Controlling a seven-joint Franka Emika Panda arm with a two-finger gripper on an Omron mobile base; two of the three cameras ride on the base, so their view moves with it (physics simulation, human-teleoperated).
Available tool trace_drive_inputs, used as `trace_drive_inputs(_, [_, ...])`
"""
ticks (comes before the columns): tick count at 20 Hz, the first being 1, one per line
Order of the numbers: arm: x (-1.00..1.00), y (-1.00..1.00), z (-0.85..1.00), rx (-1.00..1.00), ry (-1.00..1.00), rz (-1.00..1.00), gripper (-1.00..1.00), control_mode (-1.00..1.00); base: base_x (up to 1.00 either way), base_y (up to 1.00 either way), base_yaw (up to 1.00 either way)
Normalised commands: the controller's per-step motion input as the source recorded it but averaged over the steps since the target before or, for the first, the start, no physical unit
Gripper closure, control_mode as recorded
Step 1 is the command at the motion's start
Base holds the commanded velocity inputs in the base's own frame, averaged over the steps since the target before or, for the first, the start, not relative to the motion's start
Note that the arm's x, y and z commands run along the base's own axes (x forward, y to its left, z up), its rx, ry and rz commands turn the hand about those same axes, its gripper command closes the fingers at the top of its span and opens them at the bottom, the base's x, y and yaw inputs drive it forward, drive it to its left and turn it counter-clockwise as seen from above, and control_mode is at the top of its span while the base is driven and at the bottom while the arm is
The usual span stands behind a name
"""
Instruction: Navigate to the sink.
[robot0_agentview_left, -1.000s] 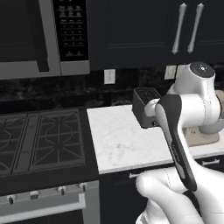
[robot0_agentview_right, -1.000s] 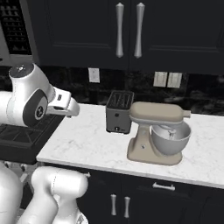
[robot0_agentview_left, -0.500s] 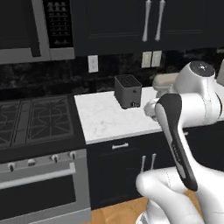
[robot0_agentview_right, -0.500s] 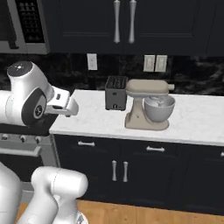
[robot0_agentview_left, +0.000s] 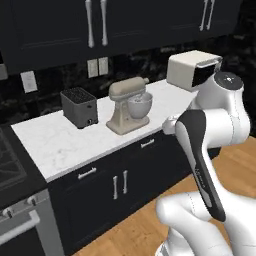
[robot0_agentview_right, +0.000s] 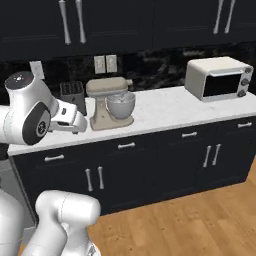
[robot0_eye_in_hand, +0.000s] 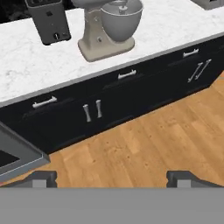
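The sink is out of view. My gripper (robot0_eye_in_hand: 112, 178) hangs open over the wood floor (robot0_eye_in_hand: 144, 140) in front of the dark base cabinets (robot0_eye_in_hand: 131, 94), its two dark fingertips (robot0_eye_in_hand: 41, 177) wide apart with nothing between them. My white arm (robot0_agentview_left: 210, 130) stands back from the white marble counter (robot0_agentview_left: 55, 142), a strip of floor between us.
On the counter stand a black toaster (robot0_agentview_left: 78, 106), a beige stand mixer (robot0_agentview_left: 127, 105) and a white microwave (robot0_agentview_right: 217, 77). The stove's edge (robot0_agentview_left: 10, 170) shows at the far left. Dark upper cabinets (robot0_agentview_right: 125, 20) hang above. Open wood floor (robot0_agentview_right: 190, 220) stretches to the right.
The whole picture has shifted: the base has backed off the counter and gone right. The stovetop has slid out to the left, and the microwave and floor have come into view.
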Motion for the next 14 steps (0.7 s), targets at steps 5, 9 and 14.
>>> trace_drive_inputs(5, [0.0, 0.0, 0.0, 0.0, 0.0, 0.0, -1.0, 1.0, -0.39, 0.0, -0.72])
trace_drive_inputs(9, [0.0, 0.0, 0.0, 0.0, 0.0, 0.0, -1.0, 1.0, -0.38, 0.0, -0.79])
trace_drive_inputs(14, [0.0, 0.0, 0.0, 0.0, 0.0, 0.0, -1.0, 1.0, -0.32, 0.0, -0.85])
